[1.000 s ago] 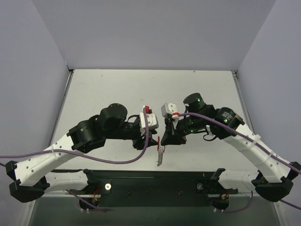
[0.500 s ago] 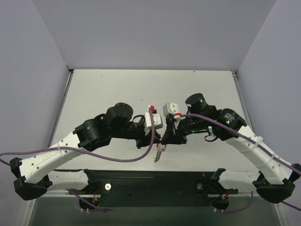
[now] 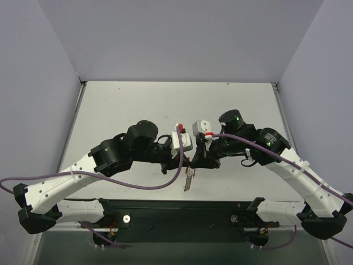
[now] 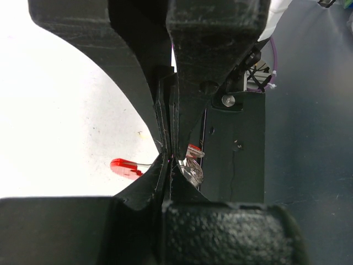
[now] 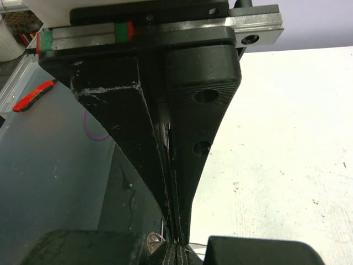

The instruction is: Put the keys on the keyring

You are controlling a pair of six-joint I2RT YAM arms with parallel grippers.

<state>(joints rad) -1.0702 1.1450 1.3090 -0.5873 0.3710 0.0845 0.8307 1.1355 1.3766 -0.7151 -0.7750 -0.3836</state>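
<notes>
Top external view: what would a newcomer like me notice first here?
The left arm and right arm curve inward from the near corners, so the left gripper and right gripper meet tip to tip over the white table, both pinched shut. Just below them dangles a coiled silver piece, probably part of the keyring. Purple cables loop along both arms.

No readable text, labels, brand names, numbers or signs visible in any of three views.
</notes>
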